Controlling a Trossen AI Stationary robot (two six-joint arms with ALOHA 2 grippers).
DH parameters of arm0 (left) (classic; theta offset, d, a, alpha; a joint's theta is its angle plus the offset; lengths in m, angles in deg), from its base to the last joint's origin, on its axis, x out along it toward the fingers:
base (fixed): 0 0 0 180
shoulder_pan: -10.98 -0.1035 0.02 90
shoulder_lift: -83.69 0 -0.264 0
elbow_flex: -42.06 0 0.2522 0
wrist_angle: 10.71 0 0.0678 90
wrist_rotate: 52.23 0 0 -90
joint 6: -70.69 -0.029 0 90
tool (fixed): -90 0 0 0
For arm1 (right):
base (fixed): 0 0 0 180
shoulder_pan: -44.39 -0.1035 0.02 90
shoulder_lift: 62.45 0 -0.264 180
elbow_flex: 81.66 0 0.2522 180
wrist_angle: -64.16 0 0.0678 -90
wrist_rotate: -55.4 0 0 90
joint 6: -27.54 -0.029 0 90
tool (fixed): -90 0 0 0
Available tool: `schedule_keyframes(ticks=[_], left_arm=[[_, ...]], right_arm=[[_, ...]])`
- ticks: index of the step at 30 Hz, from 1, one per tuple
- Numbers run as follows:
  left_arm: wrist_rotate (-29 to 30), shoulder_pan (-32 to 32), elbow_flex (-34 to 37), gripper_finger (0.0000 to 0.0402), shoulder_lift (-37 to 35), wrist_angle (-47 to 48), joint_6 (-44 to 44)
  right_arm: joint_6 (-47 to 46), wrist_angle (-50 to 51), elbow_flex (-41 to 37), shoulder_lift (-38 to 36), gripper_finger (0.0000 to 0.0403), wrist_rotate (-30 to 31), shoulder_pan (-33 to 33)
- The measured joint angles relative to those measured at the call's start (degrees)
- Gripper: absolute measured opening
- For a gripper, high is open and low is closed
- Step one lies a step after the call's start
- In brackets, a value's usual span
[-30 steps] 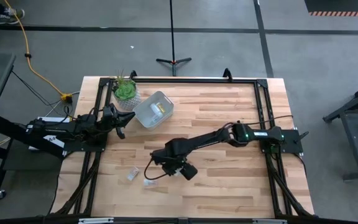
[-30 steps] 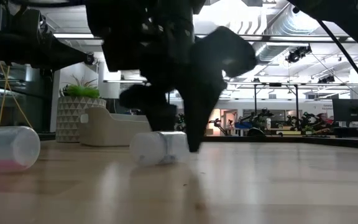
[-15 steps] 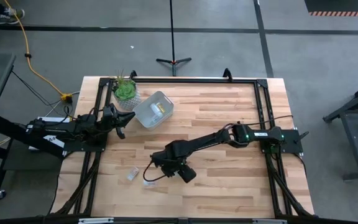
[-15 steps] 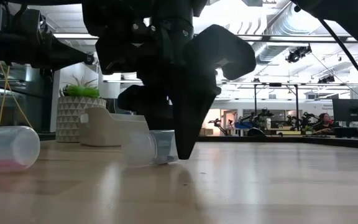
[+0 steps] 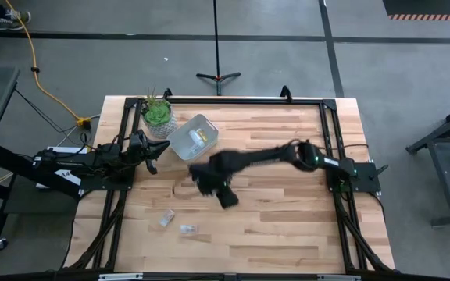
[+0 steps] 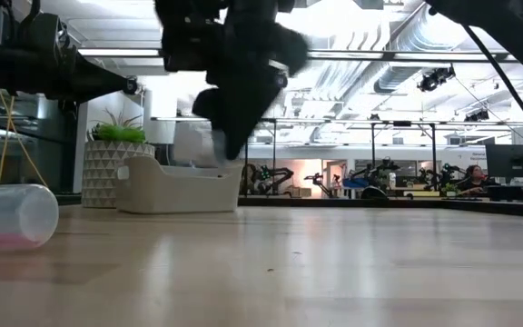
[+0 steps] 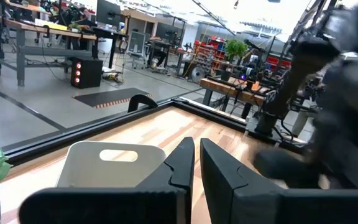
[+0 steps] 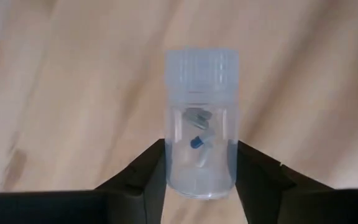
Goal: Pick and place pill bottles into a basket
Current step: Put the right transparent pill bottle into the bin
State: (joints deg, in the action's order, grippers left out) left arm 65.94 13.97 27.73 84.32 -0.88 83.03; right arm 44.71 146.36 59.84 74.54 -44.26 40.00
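My right gripper (image 5: 200,176) is above the table's middle, just near of the basket, shut on a clear pill bottle (image 8: 202,134) with a white cap and a grey and a blue pill inside. The pale basket (image 5: 193,136) stands at the far left and holds a yellowish bottle (image 5: 199,136). Two more bottles (image 5: 166,218) (image 5: 187,229) lie on their sides near the front left. One of them shows as a clear bottle (image 6: 12,216) in the low view. My left gripper (image 5: 151,154) waits slightly open at the left edge, beside the basket. My right gripper pinches the bottle's clear body near its bottom end (image 8: 174,177) between its two fingers (image 8: 146,177), one on each side. The fingers lie across the bottle, and the white cap (image 8: 202,65) points away from them. The bottle is lifted clear of the table (image 6: 193,145).
A green plant in a pale patterned pot (image 5: 157,115) stands just left of the basket at the far left corner. A black frame (image 5: 233,100) runs along the table's edges. Bare wood lies across the table's right half (image 5: 287,218).
My right gripper has closed on a bottle that lay on the table at the front left, has lifted it clear, and has swung up and toward the far edge, toward the basket. The other two bottles have stayed where they were.
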Motion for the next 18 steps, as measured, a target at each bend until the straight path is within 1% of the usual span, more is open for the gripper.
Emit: schedule_keyframes(ticks=[5, 11, 15, 18], left_arm=[[-0.02, 0.00, 0.00, 0.0065, 0.01, 0.00, 0.02], [-0.02, 0.00, 0.00, 0.0065, 0.01, 0.00, 0.02], [-0.02, 0.01, 0.01, 0.0065, 0.01, -0.02, 0.02], [-0.02, 0.00, 0.00, 0.0065, 0.00, -0.02, 0.01]], right_arm=[[-5.83, -8.31, 0.13, -3.72, 0.0145, -0.43, 7.57], [-21.04, -19.26, 0.13, -3.61, 0.0158, 0.25, 15.87], [-30.44, -18.95, 0.04, -3.24, 0.0147, 3.46, 20.19], [-35.39, -17.70, 0.02, -3.19, 0.0143, 4.03, 22.67]])
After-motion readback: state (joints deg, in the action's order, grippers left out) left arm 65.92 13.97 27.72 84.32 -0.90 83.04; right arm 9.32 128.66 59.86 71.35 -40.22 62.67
